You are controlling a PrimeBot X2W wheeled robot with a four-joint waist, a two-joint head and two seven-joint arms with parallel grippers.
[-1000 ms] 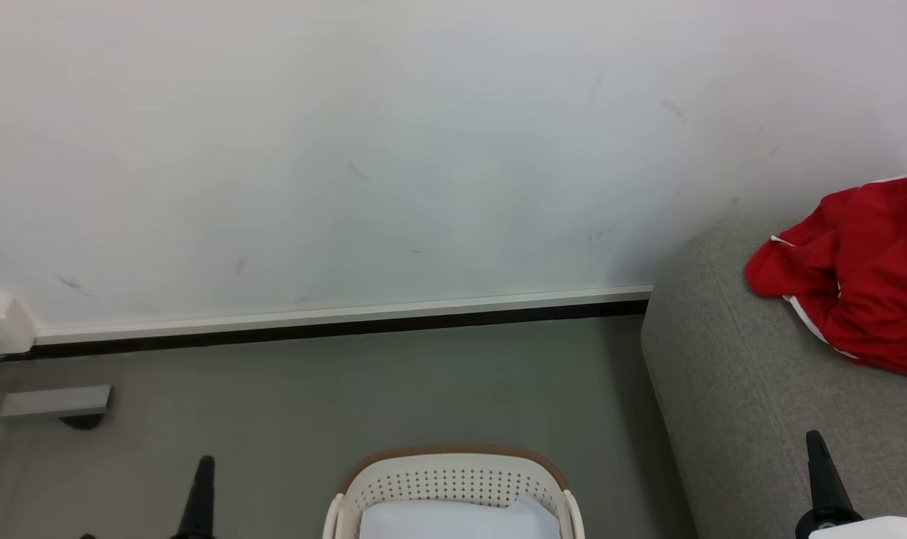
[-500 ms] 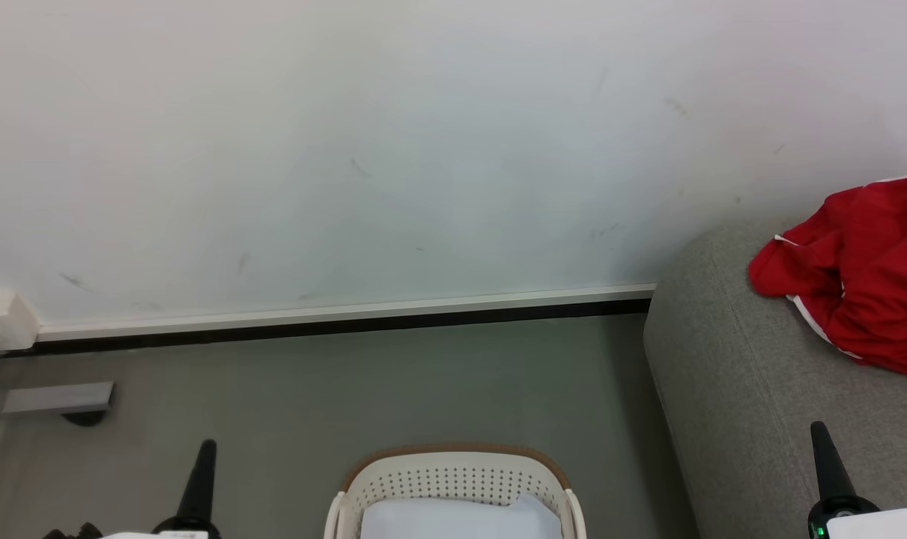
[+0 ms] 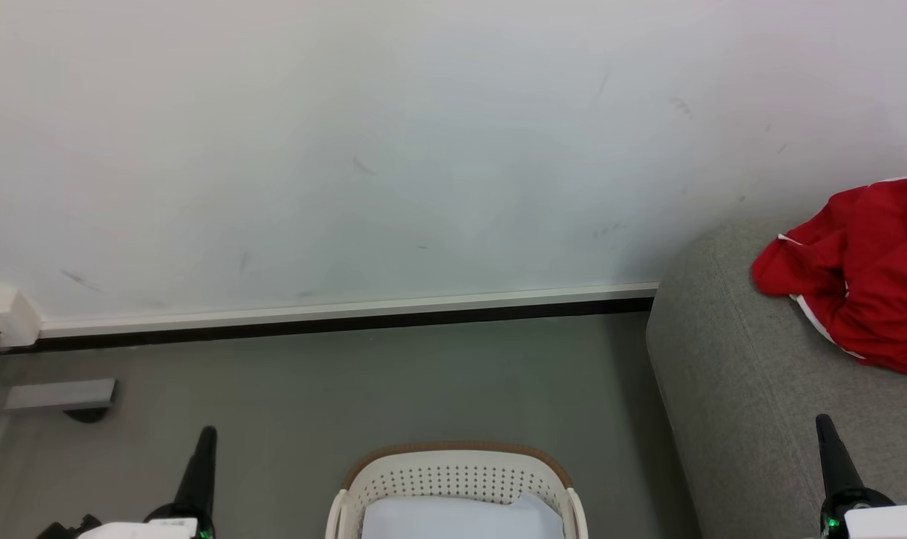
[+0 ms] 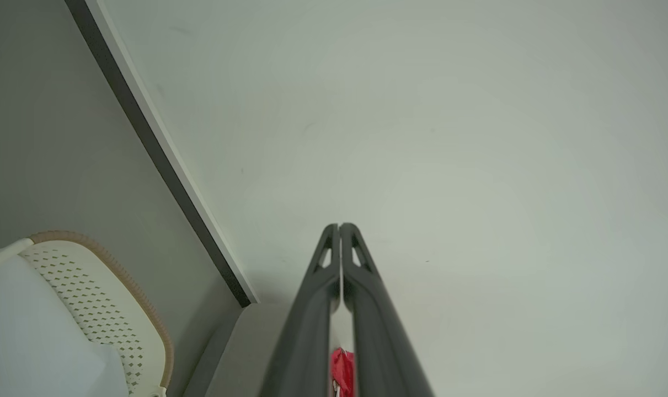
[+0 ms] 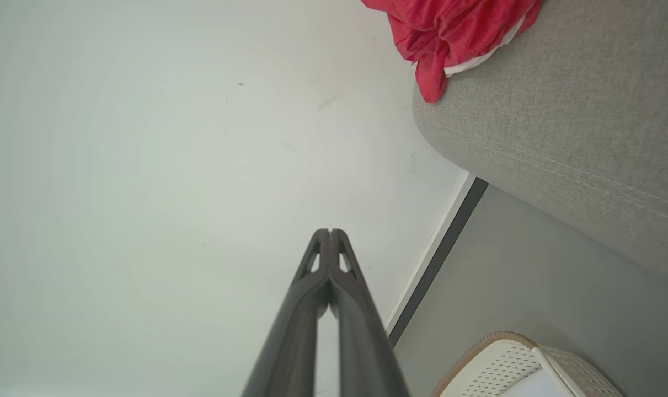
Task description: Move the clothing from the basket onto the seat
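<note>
With the jersey (image 3: 865, 277) lying on the seat (image 3: 730, 389) at right, the left gripper (image 3: 206, 443) and right gripper (image 3: 825, 430) are hanging closed, empty, seemingly finished.

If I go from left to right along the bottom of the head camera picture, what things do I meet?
left gripper → basket → sofa → right gripper

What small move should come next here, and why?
Probably just park both arms: the red jersey lies on the grey sofa, the basket shows just a pale cloth, and the left gripper and right gripper are shut, holding nothing.
</note>
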